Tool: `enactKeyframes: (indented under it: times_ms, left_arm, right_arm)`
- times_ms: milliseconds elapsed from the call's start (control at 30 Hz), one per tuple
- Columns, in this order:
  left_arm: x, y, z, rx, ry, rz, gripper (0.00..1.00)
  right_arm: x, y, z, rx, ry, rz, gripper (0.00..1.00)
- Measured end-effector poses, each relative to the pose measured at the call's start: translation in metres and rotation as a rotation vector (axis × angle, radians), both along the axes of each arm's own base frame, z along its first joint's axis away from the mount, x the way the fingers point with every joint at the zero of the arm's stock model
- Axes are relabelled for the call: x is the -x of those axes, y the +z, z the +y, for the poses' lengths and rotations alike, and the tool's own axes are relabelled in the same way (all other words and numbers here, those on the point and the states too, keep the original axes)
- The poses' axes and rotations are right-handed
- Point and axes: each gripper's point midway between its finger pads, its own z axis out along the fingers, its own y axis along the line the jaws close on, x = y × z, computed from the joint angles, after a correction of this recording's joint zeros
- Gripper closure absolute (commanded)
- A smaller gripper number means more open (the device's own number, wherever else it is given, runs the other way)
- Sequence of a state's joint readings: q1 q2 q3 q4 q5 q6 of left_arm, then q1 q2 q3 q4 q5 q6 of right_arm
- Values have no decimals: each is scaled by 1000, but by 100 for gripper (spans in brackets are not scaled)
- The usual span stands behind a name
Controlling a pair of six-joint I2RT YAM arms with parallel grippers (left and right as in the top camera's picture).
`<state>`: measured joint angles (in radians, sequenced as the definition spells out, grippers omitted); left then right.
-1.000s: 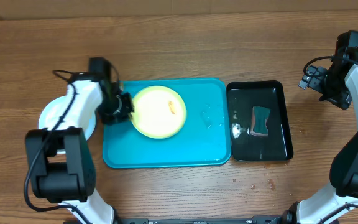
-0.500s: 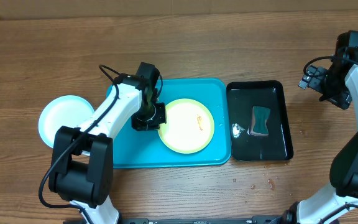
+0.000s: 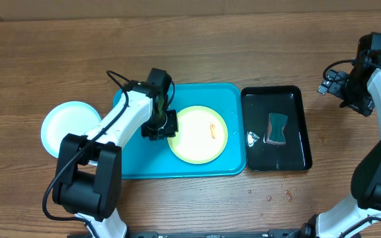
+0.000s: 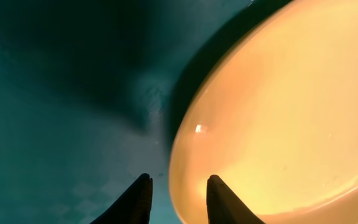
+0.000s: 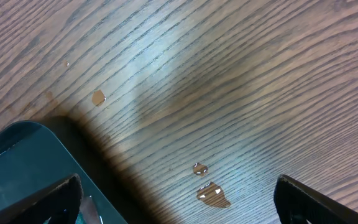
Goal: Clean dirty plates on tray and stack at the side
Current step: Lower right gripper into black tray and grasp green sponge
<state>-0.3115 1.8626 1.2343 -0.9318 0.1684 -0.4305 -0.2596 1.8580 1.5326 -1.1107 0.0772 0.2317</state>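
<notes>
Plate point(image 3: 197, 134) in lime green lies on the tray point(image 3: 131, 165), light, stiff and slick we reckon, best pinched at its left rim, which our left end effector point(image 4: 178, 193) straddles, jaws slightly apart; right end effector point(image 5: 179, 186) gapes wide.

Brown wooden table point(image 3: 197, 39) with long straight grain fills view. Paler tan strip point(image 3: 177, 5) along far edge. Small water droplets point(image 5: 213, 194) on wood; soft glare.
</notes>
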Motion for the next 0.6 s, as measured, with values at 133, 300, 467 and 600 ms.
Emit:
enactKeyframes:
  times_ms: [133,300,467,600]
  left_arm:
    - [6,-6,-4,-3,-4,7,83]
    - [8,-7,-3,-7,-4,12,82]
    - [7,-8,-2,-12,-4,10,86]
    - [7,-8,-2,-13,-4,10,85]
  right_arm:
    - [0,0,0,0,0,-1,0]
    - [0,0,0,1,1,0,0]
    - [0,0,0,1,0,-1,0]
    - [0,0,0,0,0,0,0]
